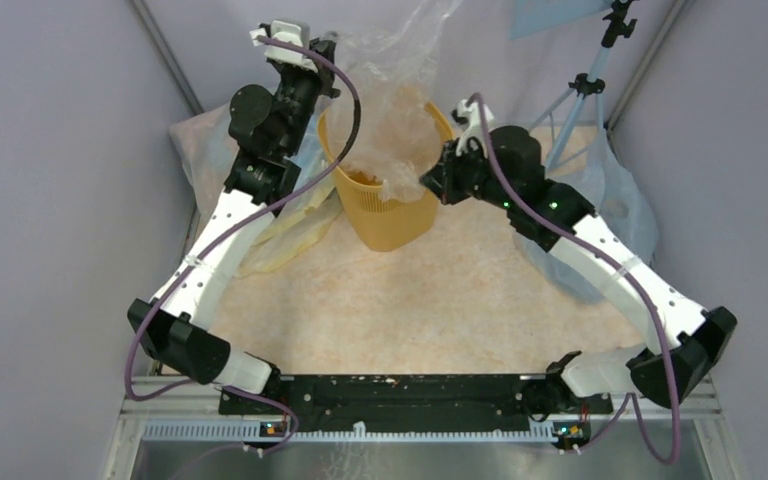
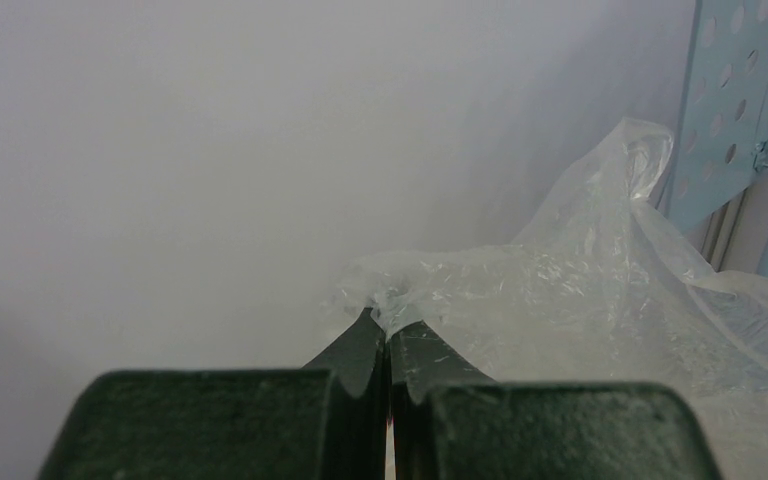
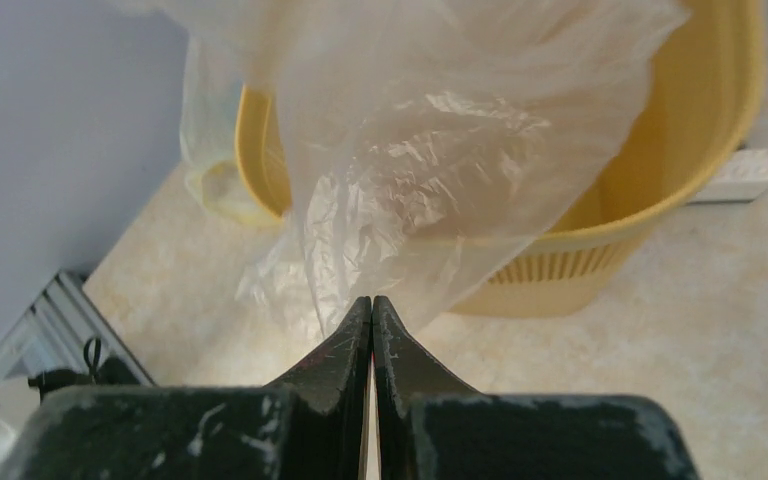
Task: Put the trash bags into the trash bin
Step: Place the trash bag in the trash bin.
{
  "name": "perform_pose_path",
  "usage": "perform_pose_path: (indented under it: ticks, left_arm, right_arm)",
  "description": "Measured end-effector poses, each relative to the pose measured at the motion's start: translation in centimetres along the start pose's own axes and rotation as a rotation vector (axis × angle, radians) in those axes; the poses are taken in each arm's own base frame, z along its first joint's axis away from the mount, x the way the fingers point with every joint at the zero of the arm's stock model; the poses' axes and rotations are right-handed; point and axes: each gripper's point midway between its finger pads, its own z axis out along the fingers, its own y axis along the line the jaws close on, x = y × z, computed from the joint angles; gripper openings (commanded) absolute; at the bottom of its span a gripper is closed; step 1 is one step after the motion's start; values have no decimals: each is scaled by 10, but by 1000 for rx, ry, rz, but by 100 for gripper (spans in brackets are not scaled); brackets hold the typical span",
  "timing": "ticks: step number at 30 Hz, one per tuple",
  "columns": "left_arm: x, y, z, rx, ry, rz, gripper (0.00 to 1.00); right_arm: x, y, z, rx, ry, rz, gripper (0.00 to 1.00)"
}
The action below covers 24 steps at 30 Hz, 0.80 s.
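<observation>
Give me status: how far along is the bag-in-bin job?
Done: the trash bag is lifted and hangs over the trash bin's mouth, with some film draped over its rim. In hand: the left gripper and right gripper are each shut on a pinch of the film. Left: most of the bag bunches above the rim; it has to go down inside and be let go.

Wrinkly clear trash bag drapes over upright yellow bin.
</observation>
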Motion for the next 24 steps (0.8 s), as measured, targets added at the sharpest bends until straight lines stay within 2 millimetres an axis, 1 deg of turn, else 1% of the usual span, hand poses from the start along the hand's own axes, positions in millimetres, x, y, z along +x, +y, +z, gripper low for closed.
perform_pose_path:
  ticks: [2,4,6,7,10,14,18,21,24]
  left_arm:
    - [-4,1,-1,-1,-7,0,0]
    - [-7,1,-2,-2,-13,0,0]
    - [-10,1,-2,-1,-18,0,0]
    - [-12,1,-3,-1,-20,0,0]
    - [-17,1,-5,0,-28,0,0]
    - [-24,2,-7,-2,-41,3,0]
    - [-29,4,-9,-4,-49,4,0]
    - [-31,5,-11,-6,-50,8,0]
    - [-34,6,-11,-8,-53,13,0]
  right_arm:
    - [23,9,11,-15,77,-7,0]
    - [38,14,20,-18,131,-15,0]
    - [43,14,28,-3,150,-19,0]
    - [43,11,33,19,153,-20,0]
    - [38,0,43,83,139,-24,0]
    - [28,-6,53,130,125,-29,0]
    - [7,-5,66,146,87,-35,0]
    - [-1,-5,69,156,70,-43,0]
    - [-2,-7,68,162,67,-52,0]
